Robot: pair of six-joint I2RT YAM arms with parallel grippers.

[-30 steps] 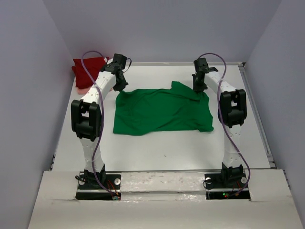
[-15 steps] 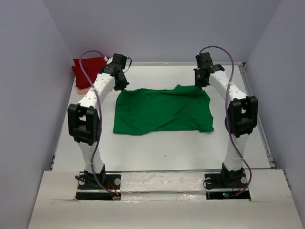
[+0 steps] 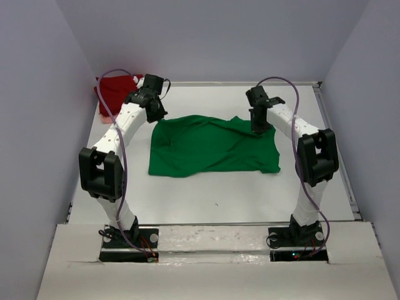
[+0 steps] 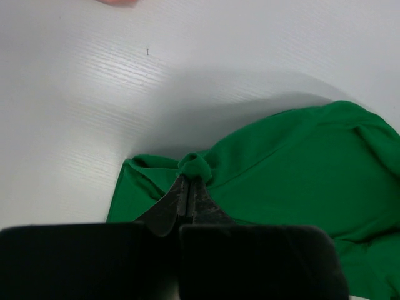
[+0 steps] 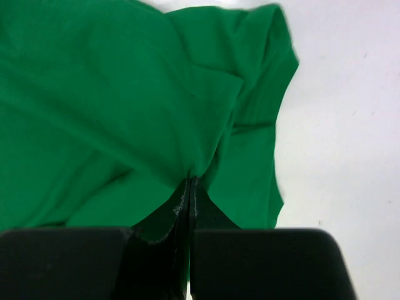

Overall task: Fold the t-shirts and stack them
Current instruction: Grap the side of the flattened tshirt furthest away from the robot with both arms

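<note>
No text, label, brand, number or sign can be read anywhere.

White table [image 3: 206, 187] — small dark speck [image 3: 217, 203] near front; pale lilac walls [image 3: 37, 94] on three sides

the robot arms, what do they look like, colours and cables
Both arms are white with black joint housings: the left arm and the right arm. A purple cable runs along each. The left gripper and right gripper are black, with thin dark fingers.
</note>
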